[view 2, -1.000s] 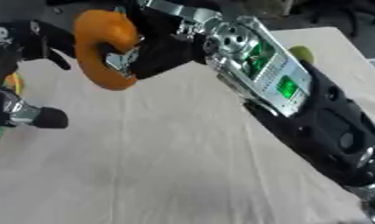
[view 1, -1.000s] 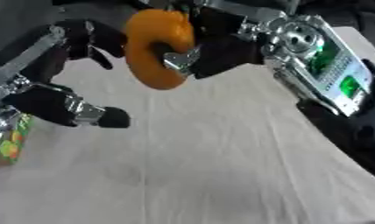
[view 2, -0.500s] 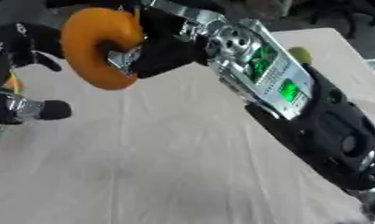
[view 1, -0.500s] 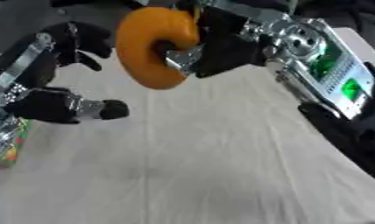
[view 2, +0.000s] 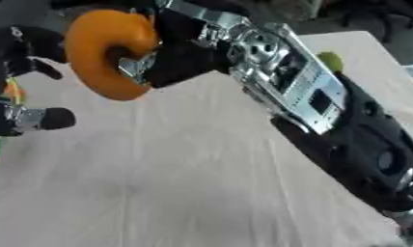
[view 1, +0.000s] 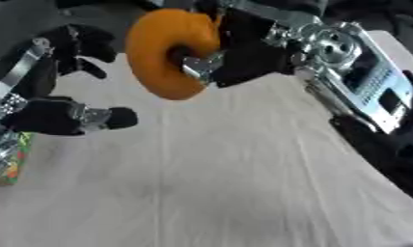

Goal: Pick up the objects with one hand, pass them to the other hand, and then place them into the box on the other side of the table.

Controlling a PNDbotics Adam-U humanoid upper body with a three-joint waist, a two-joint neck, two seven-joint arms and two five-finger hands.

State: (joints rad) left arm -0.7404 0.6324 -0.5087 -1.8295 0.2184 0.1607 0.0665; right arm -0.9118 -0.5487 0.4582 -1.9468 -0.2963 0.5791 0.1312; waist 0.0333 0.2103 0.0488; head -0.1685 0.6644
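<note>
Right hand [view 1: 235, 60]: its fingers are curled round the ring and hold it up in the air, high over the table
Ring [view 1: 163, 50]: orange, fat and round like a donut, smooth, with a hole in the middle; a silver fingertip pokes into the hole
How the ring sits: it stands on its edge, with its flat face turned toward the camera
Left hand [view 1: 62, 116]: it waits at the left side, a bit lower than the ring; fingers are spread wide and hold nothing; the thumb sticks out toward the middle
Gap: the ring is near the left hand but not touching it; there is bare table between them
Which hand is nearer: the right one has it; the left one is the next closest, just to the left and below
Next move, I think: the ring has to go left and down a little, into the left hand's spread fingers, so the pass is not done yet
Table [view 1: 243, 183]: covered with a pale cloth
Other things: a colourful thing [view 1: 11, 161] at the left edge, by the left arm; a small green thing [view 2: 331, 61] far off on the right
Box: I can see part of it, the colourful thing at the left edge
</note>
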